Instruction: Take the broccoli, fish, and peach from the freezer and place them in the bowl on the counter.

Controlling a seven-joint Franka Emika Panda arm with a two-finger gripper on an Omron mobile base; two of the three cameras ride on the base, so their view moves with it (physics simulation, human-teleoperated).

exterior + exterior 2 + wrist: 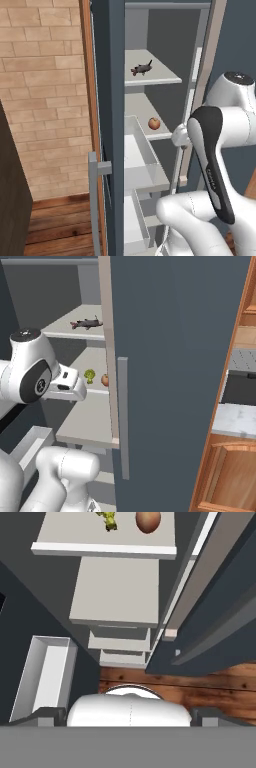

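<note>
The freezer [175, 356] stands open, showing pale grey shelves. A dark fish [141, 68] lies on the upper shelf, also seen as the fish [86, 323]. One shelf lower sit the yellowish-green broccoli [89, 375] and the red-orange peach [154, 123], side by side; the peach [105, 380] is half hidden by the door's edge. Broccoli [109, 519] and peach [148, 520] lie at the top of the hand view. My gripper [128, 716] is open and empty, out in front of that shelf and short of both. The bowl is out of view.
A strip of marble counter [234, 420] with wooden cabinets [227, 476] runs along the right. Grey door bins [142, 155] hang on the left door, beside a long bar handle [95, 200]. A brick wall [45, 100] and wooden floor [60, 225] lie to the left.
</note>
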